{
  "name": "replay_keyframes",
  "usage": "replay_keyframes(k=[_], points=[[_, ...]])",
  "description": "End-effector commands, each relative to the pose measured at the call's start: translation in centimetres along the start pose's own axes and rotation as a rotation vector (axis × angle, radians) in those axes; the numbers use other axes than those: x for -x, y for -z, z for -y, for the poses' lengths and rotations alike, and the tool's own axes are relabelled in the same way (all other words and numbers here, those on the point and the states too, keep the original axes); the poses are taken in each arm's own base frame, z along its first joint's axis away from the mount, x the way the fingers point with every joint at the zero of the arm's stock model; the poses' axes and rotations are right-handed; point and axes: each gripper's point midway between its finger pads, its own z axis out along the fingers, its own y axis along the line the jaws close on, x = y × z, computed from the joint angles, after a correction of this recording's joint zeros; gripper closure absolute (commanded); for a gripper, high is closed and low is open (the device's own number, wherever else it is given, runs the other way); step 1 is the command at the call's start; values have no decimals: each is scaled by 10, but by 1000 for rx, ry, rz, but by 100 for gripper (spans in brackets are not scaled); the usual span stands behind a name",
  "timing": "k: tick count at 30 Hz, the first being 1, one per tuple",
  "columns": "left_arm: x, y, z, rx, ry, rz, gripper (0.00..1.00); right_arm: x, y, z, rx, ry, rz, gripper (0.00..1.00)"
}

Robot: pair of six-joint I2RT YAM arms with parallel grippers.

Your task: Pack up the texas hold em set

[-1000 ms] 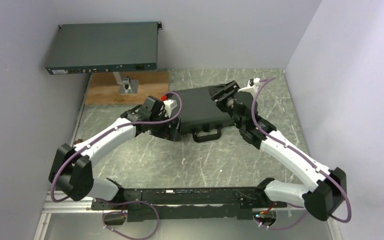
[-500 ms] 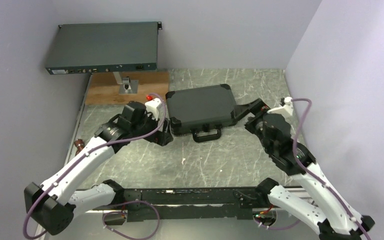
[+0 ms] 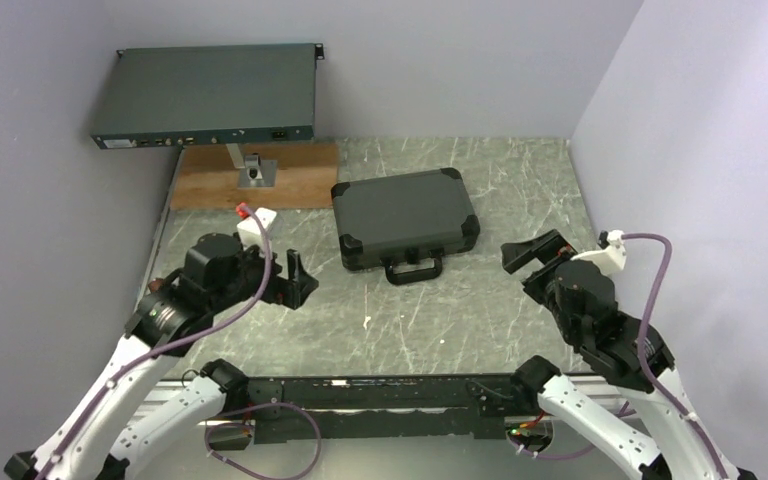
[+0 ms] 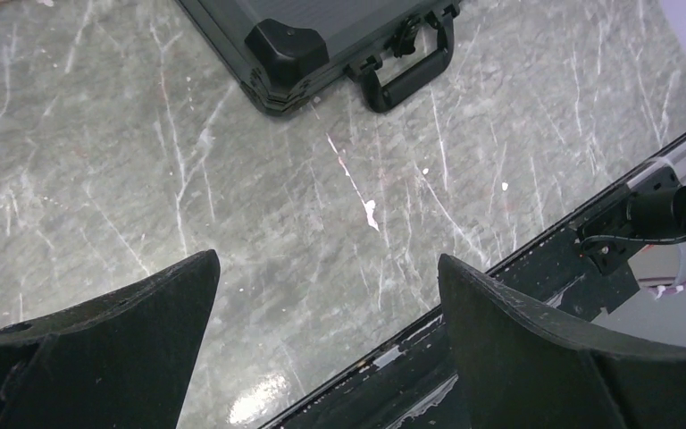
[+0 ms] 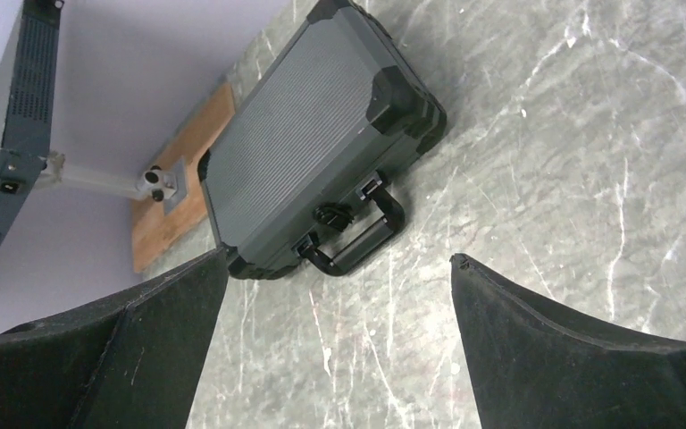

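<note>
The black hard briefcase lies shut and flat on the marble table, its handle facing the arms. It also shows in the left wrist view and the right wrist view. Chips, cards and buttons are hidden. My left gripper is open and empty, left of the case and apart from it. My right gripper is open and empty, right of the case and apart from it.
A large flat grey electronics box stands on a post over a wooden board at the back left. Grey walls close the left, back and right. A black rail runs along the near edge.
Both arms have drawn back from the case, the left one to the left, the right one to the right. The case lies shut and alone.
</note>
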Motion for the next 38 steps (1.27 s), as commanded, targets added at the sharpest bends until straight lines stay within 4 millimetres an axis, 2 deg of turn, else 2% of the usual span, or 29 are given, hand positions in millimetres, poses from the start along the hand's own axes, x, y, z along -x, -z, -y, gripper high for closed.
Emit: replay_keyframes(k=[1, 7, 15, 20, 30, 35, 38], points=[[3, 22, -8, 55, 22, 53, 0, 4, 15, 18, -24, -42, 8, 2], [7, 47, -24, 120, 24, 215, 0, 0, 21, 29, -6, -38, 4, 2], [-12, 45, -36, 90, 40, 409, 0, -2, 15, 26, 3, 3, 8, 1], [-11, 51, -37, 72, 19, 504, 0, -2, 8, 19, -4, 39, 7, 1], [-12, 49, -43, 104, 19, 497, 0, -4, -3, 9, -24, 67, 0, 1], [-13, 46, -42, 96, 9, 491, 0, -13, -6, -13, 72, 103, -48, 4], [-13, 44, -40, 85, 2, 483, 0, -13, -9, -14, 54, 90, -53, 1]])
